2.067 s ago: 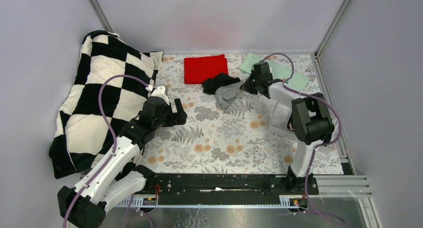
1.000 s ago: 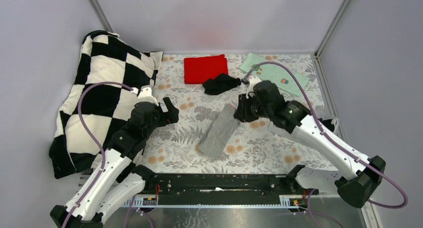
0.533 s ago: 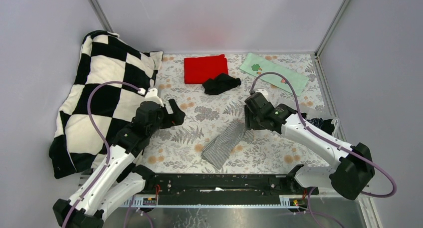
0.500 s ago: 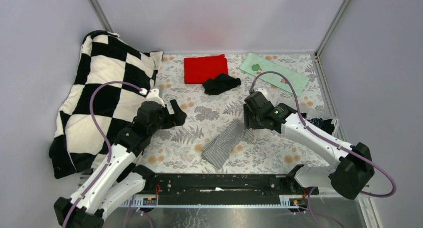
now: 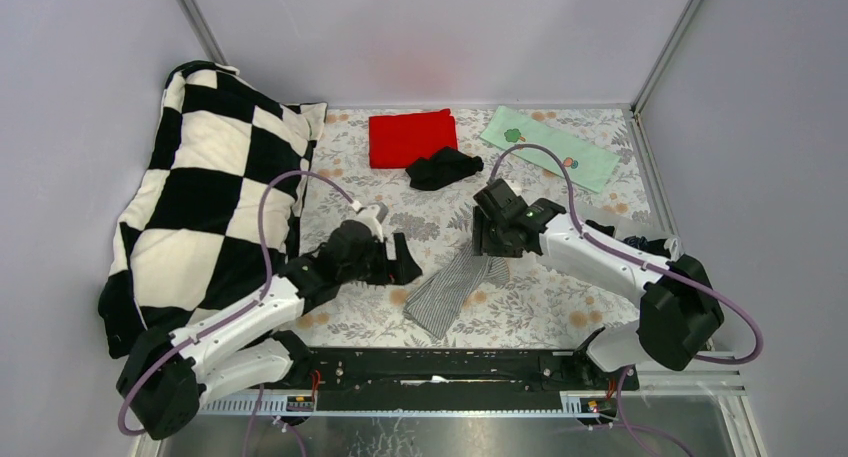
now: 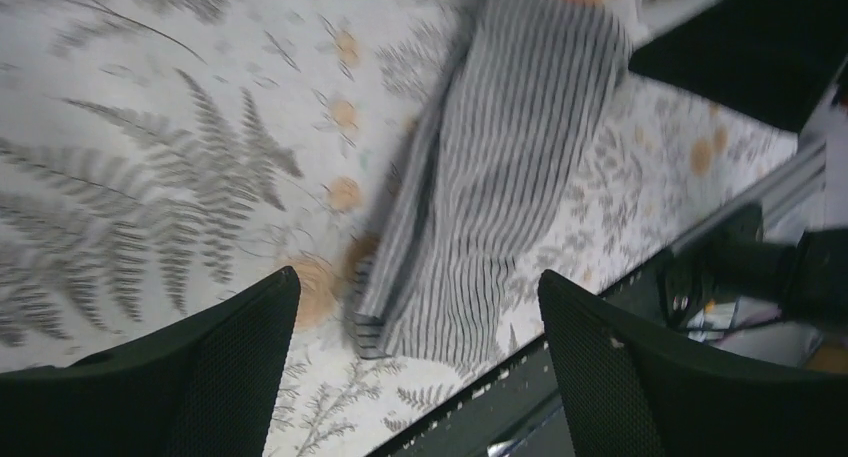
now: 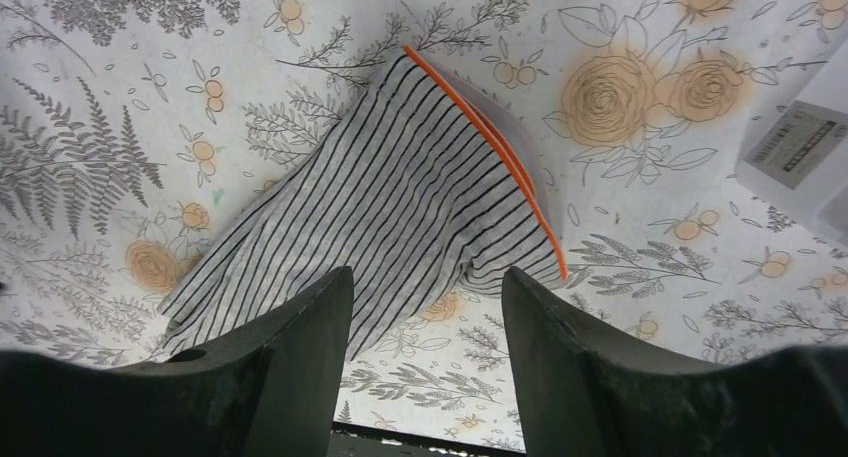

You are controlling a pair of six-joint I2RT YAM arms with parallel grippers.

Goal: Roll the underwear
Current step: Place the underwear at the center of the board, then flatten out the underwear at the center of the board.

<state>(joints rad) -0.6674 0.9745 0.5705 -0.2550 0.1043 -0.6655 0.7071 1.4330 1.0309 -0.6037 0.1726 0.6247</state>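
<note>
Lying flat toward the 6 o'clock side of the table, the grey pinstriped underwear (image 5: pixel 450 289) runs as a long folded strip from 1 o'clock down to 7 o'clock. The right wrist view shows an orange trim along its 1 o'clock end. The black underwear (image 5: pixel 442 167) sits crumpled toward 12 o'clock, touching the near edge of the red cloth (image 5: pixel 412 137).

The only lettering is a printed label (image 7: pixel 795 147) on a white item at 3 o'clock in the right wrist view, too small to read. The pale green cloth (image 5: pixel 548 147) at 1 o'clock carries small cartoon prints, one of them green.

The left gripper (image 5: pixel 405 264) hangs just 9 o'clock of the striped strip, its jaws spread wide and empty. Its camera looks down on the cloth's near end. The right gripper (image 5: pixel 490 245) sits over the strip's 1 o'clock end, released, with the fabric lying loose below its parted fingers (image 7: pixel 320 317).

The table cover (image 5: pixel 540 307) is pale, printed with grey ferns and orange roses. A black-and-white checked pillow (image 5: pixel 200 197) leans at 9 o'clock. Plain lavender-grey walls (image 5: pixel 420 37) close the space, with slim metal posts (image 5: pixel 665 42) in the far corners. A black rail (image 5: pixel 440 362) runs along the 6 o'clock edge.
</note>
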